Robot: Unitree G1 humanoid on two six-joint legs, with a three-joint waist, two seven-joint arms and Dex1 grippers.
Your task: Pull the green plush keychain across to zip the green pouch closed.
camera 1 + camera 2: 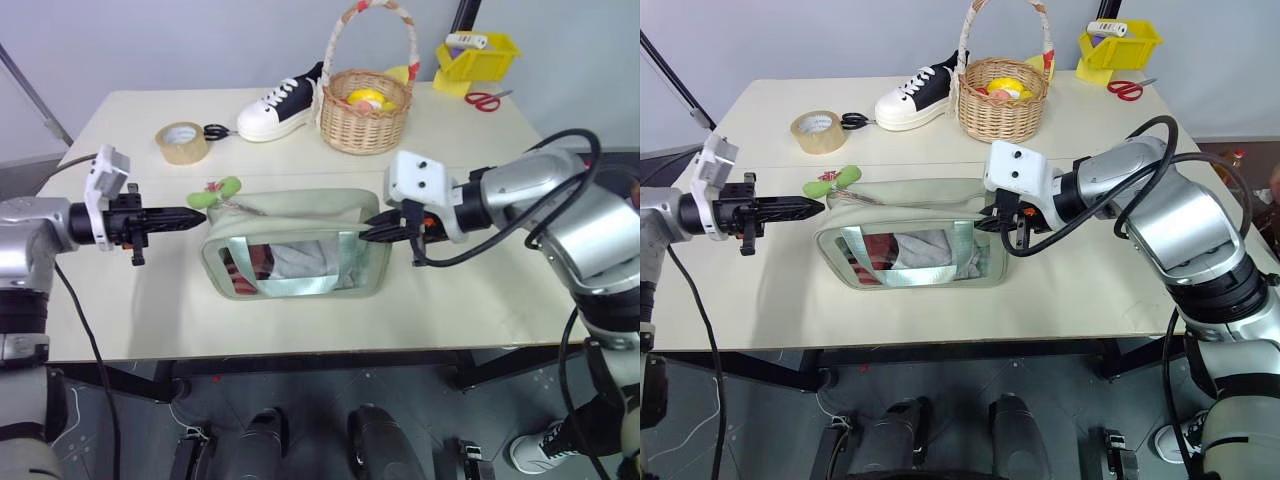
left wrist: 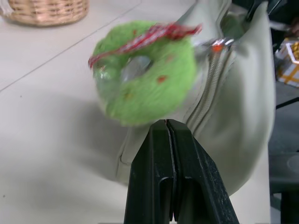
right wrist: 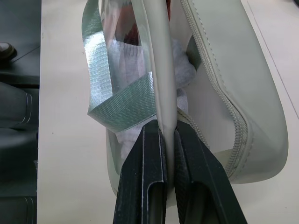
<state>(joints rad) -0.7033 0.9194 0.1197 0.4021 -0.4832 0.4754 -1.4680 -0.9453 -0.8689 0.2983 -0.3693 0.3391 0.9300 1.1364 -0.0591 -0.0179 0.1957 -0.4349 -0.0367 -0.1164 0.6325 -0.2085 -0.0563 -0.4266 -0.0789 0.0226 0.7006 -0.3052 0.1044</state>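
The green pouch (image 1: 300,210) lies on its side in the middle of the table, clear window facing me, with its zip running along the top. The green plush keychain (image 1: 222,190) sits at the pouch's left end on the zip pull. My left gripper (image 1: 197,215) points at it from the left. In the left wrist view its fingers (image 2: 154,154) are pressed together just below the keychain (image 2: 145,74), with no plush visible between them. My right gripper (image 1: 368,232) is shut on the pouch's right end. The pouch's edge seam (image 3: 166,84) runs between its fingers.
At the back of the table are a tape roll (image 1: 183,142), black scissors (image 1: 215,131), a black-and-white shoe (image 1: 280,108), a wicker basket (image 1: 365,115), a yellow bin (image 1: 477,55) and red scissors (image 1: 487,99). Bare tabletop (image 1: 300,320) lies in front of the pouch.
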